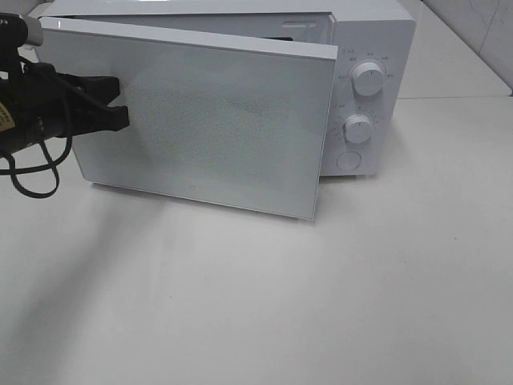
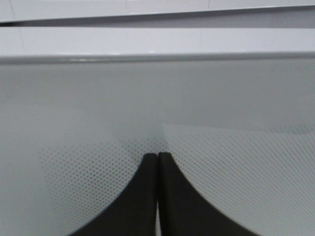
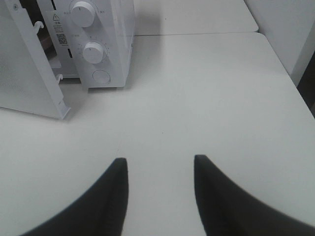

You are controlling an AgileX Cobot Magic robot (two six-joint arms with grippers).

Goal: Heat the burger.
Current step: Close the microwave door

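Observation:
The burger is hidden; no view shows it. The white microwave [image 1: 373, 40] stands at the back of the table with its door [image 1: 208, 120] swung partly open toward me. My left gripper [image 1: 120, 100] is shut, its black fingertips [image 2: 150, 162] pressed together against the door's dotted outer face near the hinge side. In the right wrist view my right gripper [image 3: 160, 160] hangs open over bare table, holding nothing. From there the microwave [image 3: 110, 44] and the door's free edge [image 3: 54, 98] show, with a narrow dark gap between them.
Two round knobs [image 1: 368, 79] [image 1: 358, 128] and a round button [image 1: 349, 160] sit on the microwave's right panel. The white table [image 1: 256, 305] stretches in front and to the right. A second tabletop and a white wall [image 3: 290, 29] lie beyond.

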